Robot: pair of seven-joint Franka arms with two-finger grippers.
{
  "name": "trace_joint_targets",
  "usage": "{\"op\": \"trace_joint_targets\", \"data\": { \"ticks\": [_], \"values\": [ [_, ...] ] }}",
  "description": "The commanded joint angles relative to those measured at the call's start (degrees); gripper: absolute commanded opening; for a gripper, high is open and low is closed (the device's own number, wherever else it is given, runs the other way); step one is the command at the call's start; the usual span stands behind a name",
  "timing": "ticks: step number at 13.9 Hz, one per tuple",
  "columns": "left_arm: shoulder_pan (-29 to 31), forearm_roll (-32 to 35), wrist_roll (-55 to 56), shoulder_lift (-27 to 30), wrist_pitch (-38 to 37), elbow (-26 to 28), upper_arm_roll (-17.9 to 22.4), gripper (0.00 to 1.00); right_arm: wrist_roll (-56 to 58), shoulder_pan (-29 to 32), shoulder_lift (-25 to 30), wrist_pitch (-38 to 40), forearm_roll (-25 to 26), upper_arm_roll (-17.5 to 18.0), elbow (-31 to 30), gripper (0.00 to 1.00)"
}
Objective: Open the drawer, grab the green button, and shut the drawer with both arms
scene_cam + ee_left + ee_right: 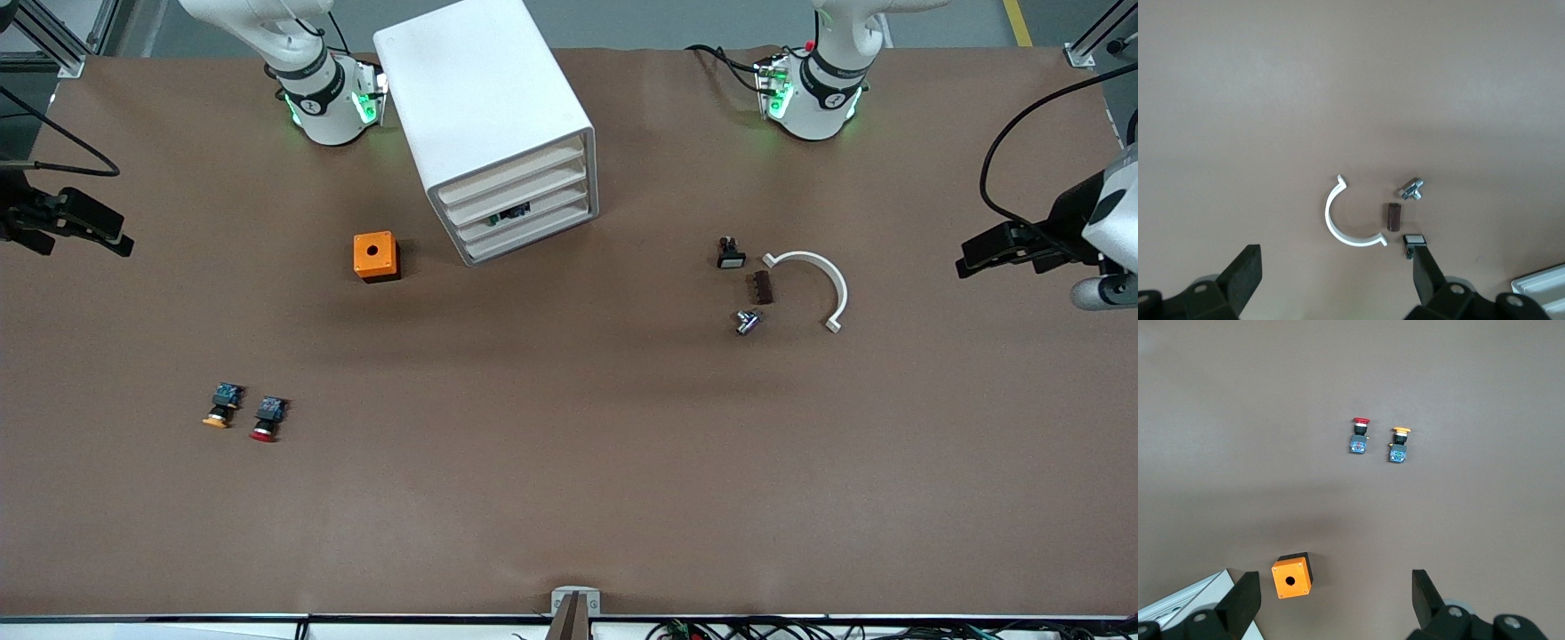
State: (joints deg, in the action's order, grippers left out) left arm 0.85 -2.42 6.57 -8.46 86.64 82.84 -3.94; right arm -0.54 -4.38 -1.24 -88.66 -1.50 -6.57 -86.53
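Note:
The white cabinet [484,116] stands between the arm bases with four alike fronts, all shut. The drawer [524,216] is the third front; a small dark thing shows at its middle. The green button is hidden. My left gripper [969,256] hangs open and empty, high over the left arm's end of the table; in the left wrist view [1335,260] its fingers stand wide apart. My right gripper [89,238] hangs open and empty, high over the right arm's end; in the right wrist view [1335,583] its fingers are wide apart.
An orange box [376,256] with a round hole sits beside the cabinet. A yellow-capped button [221,404] and a red-capped button [267,418] lie nearer the front camera. Toward the left arm's end lie a white curved clip [813,284], a brown block [761,287], a white-capped part [730,254] and a metal part [748,322].

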Motion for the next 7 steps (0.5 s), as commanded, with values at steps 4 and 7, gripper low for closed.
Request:
{"op": "trace_joint_targets", "data": {
  "ticks": [4, 7],
  "values": [
    [-1.89, -3.98, 0.20, -9.46, -0.68, -0.40, -0.72, 1.00, 0.10, 0.33, 0.71, 0.41, -0.87, -0.11, -0.31, 1.00],
    [-4.09, -6.45, 3.00, -14.12, -0.77, -0.40, -0.72, 1.00, 0.10, 0.33, 0.71, 1.38, -0.87, -0.20, -0.31, 1.00]
  ]
}}
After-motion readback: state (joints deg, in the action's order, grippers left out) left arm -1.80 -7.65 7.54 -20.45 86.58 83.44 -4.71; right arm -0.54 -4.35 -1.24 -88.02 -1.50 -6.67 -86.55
